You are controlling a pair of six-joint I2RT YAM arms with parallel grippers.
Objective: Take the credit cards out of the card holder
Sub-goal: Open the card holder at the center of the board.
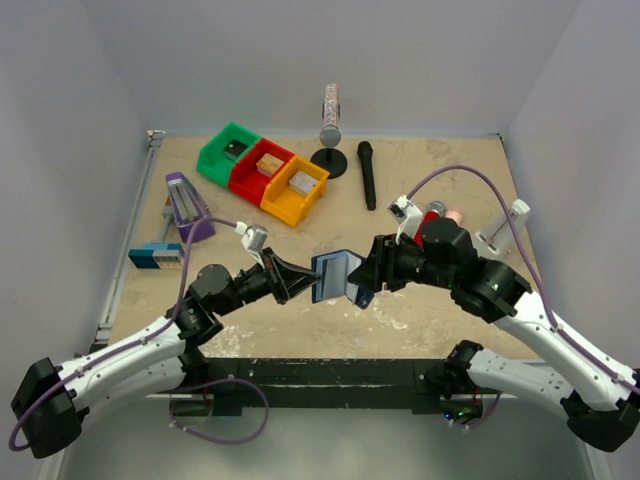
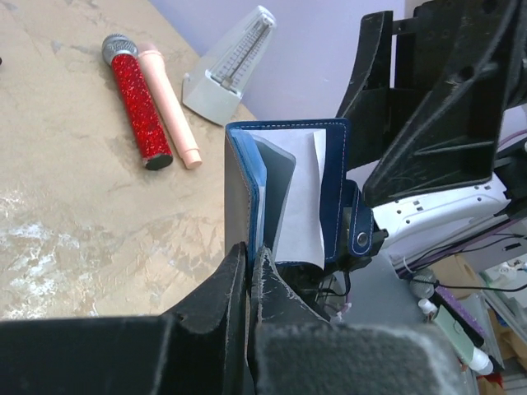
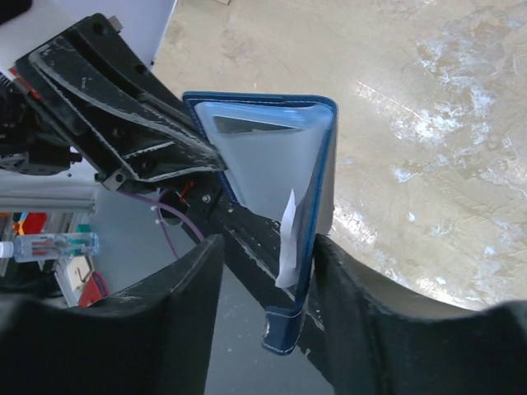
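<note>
Left wrist view, and the left fingers (image 2: 218, 296) are pressed tight together on the near flap of the card holder (image 2: 333, 181), pinching its lower edge. The card holder stands open like a book. Tucked in its light blue pocket is a grey card (image 2: 278, 193) with a white paper slip (image 2: 300, 197) beside it. I can't tell whether more cards sit behind, because the pocket hides them. The black bulk of the other arm blocks the far side.

Over on the right wrist view, the right fingers (image 3: 193, 296) stand well apart, one on each side of the flap that carries the snap tab (image 3: 280, 333). It's hard to make out whether either finger touches that flap. The card holder's pale inner face (image 3: 272, 164) is turned this way, and the card is only a dim shape behind it.

From above, the card holder (image 1: 335, 272) is held between the two arms over the front middle of the surface (image 1: 450, 190), small and partly covered by black fingers.

Further out, a red glitter microphone (image 2: 136, 99) and a pink one (image 2: 169, 107) lie side by side near a white metronome (image 2: 235, 70). Green, red and orange bins (image 1: 262, 172) sit at the back left.
</note>
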